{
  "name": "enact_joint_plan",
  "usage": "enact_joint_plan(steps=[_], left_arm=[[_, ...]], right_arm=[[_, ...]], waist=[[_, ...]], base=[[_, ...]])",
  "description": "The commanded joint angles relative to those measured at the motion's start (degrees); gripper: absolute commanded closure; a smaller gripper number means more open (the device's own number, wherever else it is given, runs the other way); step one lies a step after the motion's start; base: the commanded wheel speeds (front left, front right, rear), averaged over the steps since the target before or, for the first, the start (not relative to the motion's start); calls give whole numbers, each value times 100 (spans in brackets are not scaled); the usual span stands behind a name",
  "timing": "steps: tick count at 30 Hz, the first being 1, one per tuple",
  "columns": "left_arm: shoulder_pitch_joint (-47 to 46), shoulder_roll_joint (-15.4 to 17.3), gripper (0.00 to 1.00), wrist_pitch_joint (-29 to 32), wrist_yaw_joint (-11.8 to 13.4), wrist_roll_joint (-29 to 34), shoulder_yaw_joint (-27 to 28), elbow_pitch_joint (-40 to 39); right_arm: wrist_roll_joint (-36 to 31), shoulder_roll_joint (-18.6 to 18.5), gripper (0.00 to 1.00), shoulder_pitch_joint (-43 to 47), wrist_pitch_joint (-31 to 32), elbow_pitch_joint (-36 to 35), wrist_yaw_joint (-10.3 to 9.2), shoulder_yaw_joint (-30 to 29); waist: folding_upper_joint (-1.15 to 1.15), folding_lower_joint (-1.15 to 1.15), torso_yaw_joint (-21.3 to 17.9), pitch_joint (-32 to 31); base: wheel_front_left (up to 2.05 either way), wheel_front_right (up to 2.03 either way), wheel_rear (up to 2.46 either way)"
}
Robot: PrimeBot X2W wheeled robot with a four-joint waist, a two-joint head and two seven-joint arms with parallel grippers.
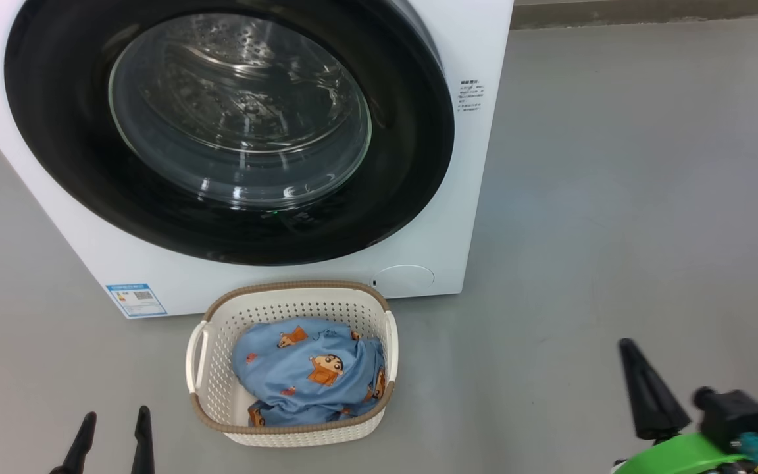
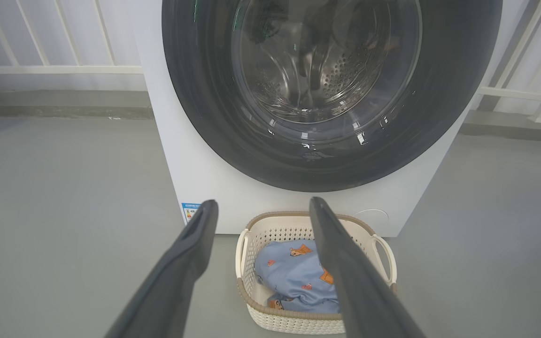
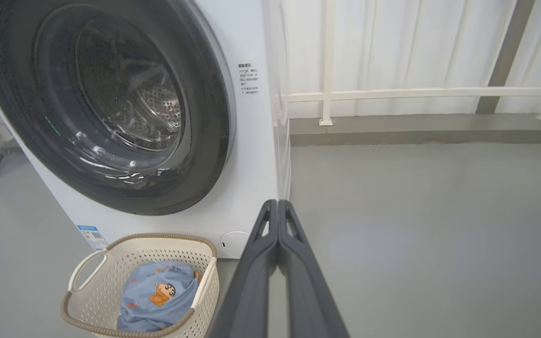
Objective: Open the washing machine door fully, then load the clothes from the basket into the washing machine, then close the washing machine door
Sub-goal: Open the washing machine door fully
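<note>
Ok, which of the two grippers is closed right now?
The right gripper: its two dark fingers are pressed together tip to tip, holding nothing. The left gripper has its fingers spread wide apart.

washing machine point(image 1: 478, 39): top cut off at the edge
small writing point(image 1: 472, 95): too tiny to read
clothes point(image 2: 289, 277): partly behind a dark finger point(image 2: 343, 263)
</note>
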Motion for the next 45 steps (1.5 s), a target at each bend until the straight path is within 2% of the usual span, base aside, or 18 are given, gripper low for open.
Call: enact_joint_plan(steps=[1,10,14,15,16,21,25,32,36,45], left_arm=[[-147,65,0,-52,-9,-45,200,-120],[-98,63,0,-52,-9,-122,129,-161],[-130,63,0,-52,-9,-175,72,-193],[-130,63,0,-52,-9,-175,72,-193],[-146,63,0,-52,-9,-190,52,-205],[-234,63,0,-52,-9,-271,-61,-257],[-286,63,0,-52,-9,-300,-177,-298],[-397,66,0,-52,-9,-392,-384,-406],[-444,108,0,-52,-9,-446,-470,-455],[-466,197,0,-52,-9,-558,-568,-545]], right_arm=[[375,-17,100,-105,-69,-128,9,55],[3744,5,100,-367,-69,273,9,-211],[4845,-4,100,-625,-69,494,9,-257],[4845,-4,100,-625,-69,494,9,-257],[5146,-35,100,-703,-69,559,9,-281],[6635,-538,100,-1046,-48,862,9,-230],[7477,-931,100,-1248,112,1023,9,-280],[8229,-1364,100,-1685,602,1148,9,-466],[8394,-1527,100,-1975,888,1193,9,-550],[8555,-1649,100,-2588,1421,1123,9,-772]], waist=[[0,0,1,3],[0,0,82,117],[0,0,184,274],[0,0,184,274],[0,0,220,318],[0,0,438,520],[0,0,611,664],[0,0,870,1011],[0,0,985,1204],[0,0,1164,1576]], base=[[0,0,0],[0,0,0],[0,0,0],[0,0,0],[0,0,0],[0,0,0],[0,0,0],[0,0,0],[0,0,0],[0,0,0]])
